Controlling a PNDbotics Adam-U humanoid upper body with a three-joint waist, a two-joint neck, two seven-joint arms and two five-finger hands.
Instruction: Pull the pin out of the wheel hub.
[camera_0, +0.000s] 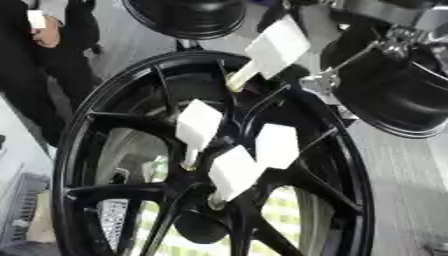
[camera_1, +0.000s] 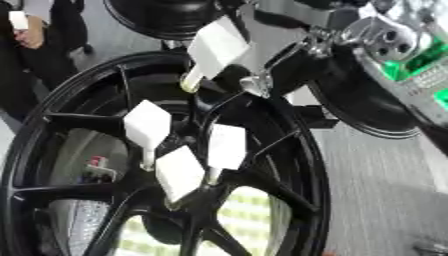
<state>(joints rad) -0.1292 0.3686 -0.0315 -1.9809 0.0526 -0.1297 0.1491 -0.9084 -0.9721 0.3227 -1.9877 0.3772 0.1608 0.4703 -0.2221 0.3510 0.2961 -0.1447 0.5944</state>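
A large black spoked wheel (camera_0: 114, 150) fills both views, its hub (camera_0: 206, 192) low in the middle. Three white pins with block-shaped heads stand in the hub: one on the left (camera_0: 199, 125), one on the right (camera_0: 277, 145), one in front (camera_0: 233, 172). A further white pin (camera_0: 276, 47) hangs clear above the hub, its stem pointing down-left over the spokes. My right hand (camera_1: 302, 60), black with silver links, comes in from the upper right and is closed on that pin's head. My left hand does not show.
A second black wheel (camera_0: 188, 17) lies at the top edge and another dark rim (camera_0: 394, 100) at the right, close behind my right arm. A person in dark clothes (camera_0: 44, 55) stands at the far left. Grey floor (camera_0: 402, 190) shows to the right.
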